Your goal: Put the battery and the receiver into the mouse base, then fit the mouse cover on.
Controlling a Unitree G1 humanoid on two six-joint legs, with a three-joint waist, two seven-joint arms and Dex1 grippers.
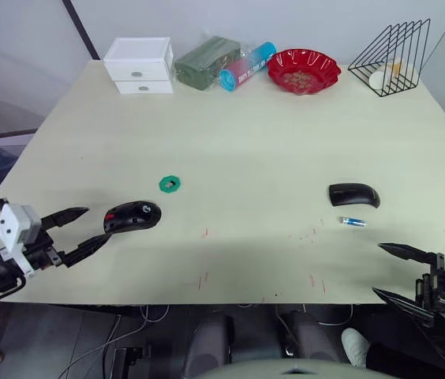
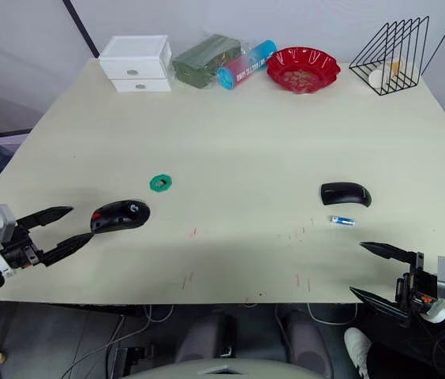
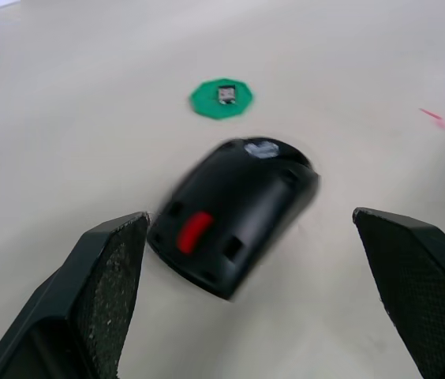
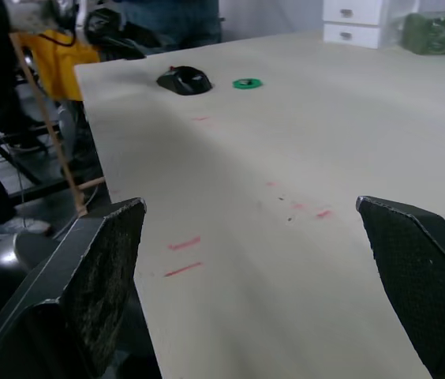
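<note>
Left eye view shows one mouse base (image 1: 132, 215), black with a red patch, on the desk (image 1: 246, 158) just ahead of the spread left tool (image 1: 80, 229). One glossy mouse cover (image 1: 354, 195) and one battery (image 1: 353, 222) lie beyond the spread right tool (image 1: 392, 272).

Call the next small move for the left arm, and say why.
Probably ease the left gripper forward a little and close on the mouse base. Its fingers are open, and the base lies on the table just ahead of the tips, not yet between them. The battery and the mouse cover lie untouched near the open right gripper, so steadying the base seems first.
</note>
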